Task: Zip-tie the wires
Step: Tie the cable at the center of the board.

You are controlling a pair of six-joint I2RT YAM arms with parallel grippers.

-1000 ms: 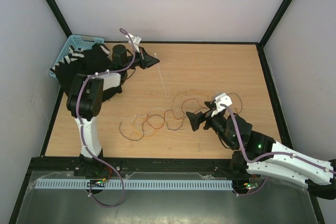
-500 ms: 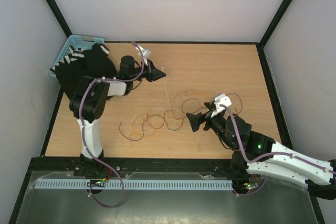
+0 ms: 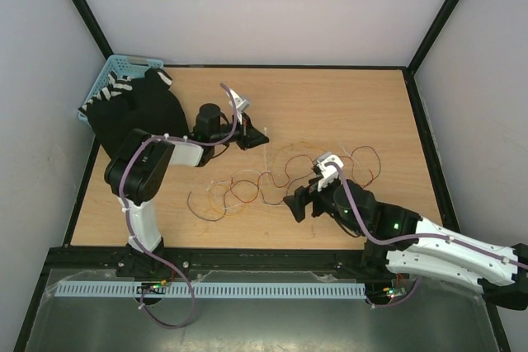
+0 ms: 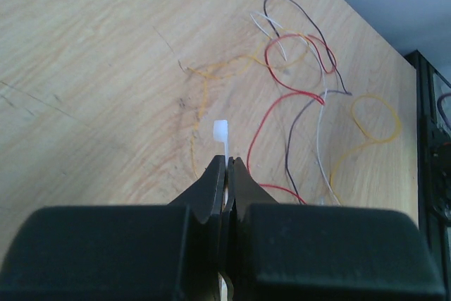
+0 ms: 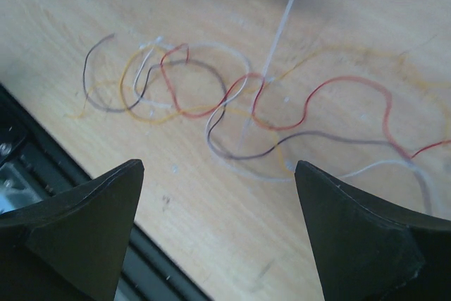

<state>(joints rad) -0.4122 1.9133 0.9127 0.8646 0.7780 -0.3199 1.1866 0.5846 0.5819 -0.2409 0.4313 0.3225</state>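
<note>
Jaws of left gripper [image 4: 227, 166] closed on a white zip tie [image 4: 220, 130], its head protruding just past the tips; wires [image 4: 303, 96] loose on the wooden table [image 4: 84, 68], ahead and right of those tips; jaws of right gripper [image 5: 218, 170] spread wide, holding nothing; tangle beneath and beyond them.

Far-right table [image 3: 355, 100] is lying open; wires [image 3: 264, 180] are sprawling mid-table between left gripper [image 3: 252, 139], clamping a zip tie [image 4: 220, 132], and spread right gripper [image 3: 299, 202]; blue basket [image 3: 111, 72] is crowding far-left corner.
</note>
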